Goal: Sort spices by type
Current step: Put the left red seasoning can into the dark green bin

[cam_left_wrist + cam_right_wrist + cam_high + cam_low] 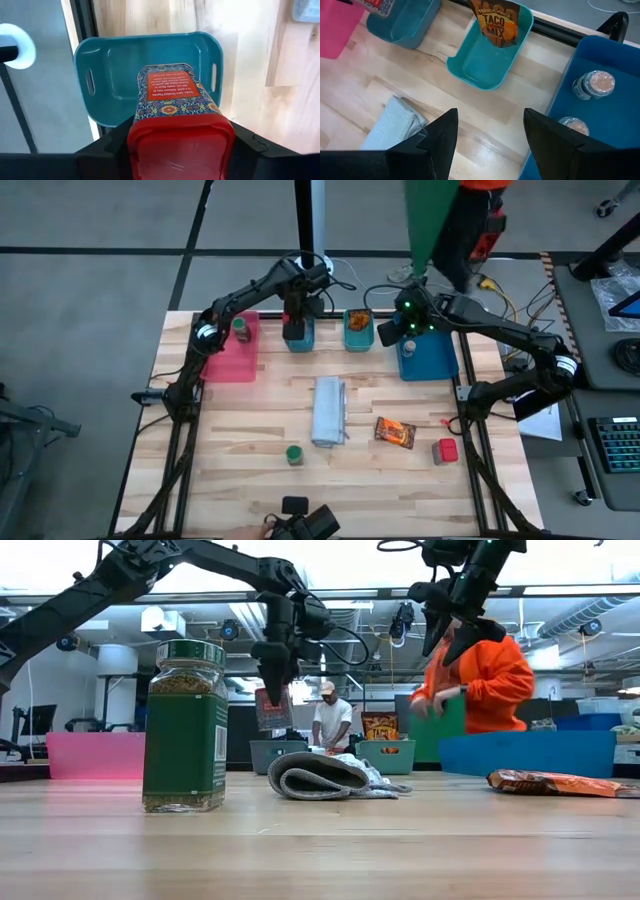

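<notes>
My left gripper (297,312) is shut on a small patterned box with a red lid (175,100), high over the left teal tray (115,75). My right gripper (490,145) is open and empty, above the table between the second teal tray (480,65) and the blue tray (615,100). An orange taco packet (495,22) leans in the second teal tray. Two pale-lidded jars (592,85) stand in the blue tray. One green-lidded jar (241,327) stands in the pink tray. Another green-lidded jar (294,454), an orange packet (395,432) and a red box (446,450) rest on the table. My left gripper pinches the box at its red-lidded end (180,145) between the two fingers (100,155), one on each side. The fingers come from above, pointing down. The box hangs below them, lifted clear over the left teal tray (275,752), its patterned body pointing down.
A long grey-white folded cloth (329,410) lies mid-table. The pink tray (232,345) is at the far left, the blue tray (428,358) at the far right. A person in orange (480,680) stands beyond the far edge, another farther back.
</notes>
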`<state>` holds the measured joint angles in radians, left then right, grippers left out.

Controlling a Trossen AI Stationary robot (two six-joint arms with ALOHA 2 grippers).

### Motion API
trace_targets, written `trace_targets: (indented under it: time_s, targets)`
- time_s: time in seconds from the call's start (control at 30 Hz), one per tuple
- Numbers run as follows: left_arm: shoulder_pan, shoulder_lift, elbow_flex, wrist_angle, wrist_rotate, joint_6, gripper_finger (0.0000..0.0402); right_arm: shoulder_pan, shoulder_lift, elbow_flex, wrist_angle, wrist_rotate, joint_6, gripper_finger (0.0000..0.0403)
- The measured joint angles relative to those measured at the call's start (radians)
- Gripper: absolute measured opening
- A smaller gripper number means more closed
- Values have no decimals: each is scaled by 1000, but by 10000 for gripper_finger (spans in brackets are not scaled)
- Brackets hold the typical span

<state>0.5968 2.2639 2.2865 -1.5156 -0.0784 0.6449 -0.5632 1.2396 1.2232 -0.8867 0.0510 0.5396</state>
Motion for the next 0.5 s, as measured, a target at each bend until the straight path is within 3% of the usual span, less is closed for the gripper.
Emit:
trace_targets:
  time_s: [0.5]
  targets:
    - [0, 0, -121, 71, 0, -18, 193, 0, 6, 0, 3, 2, -1, 214]
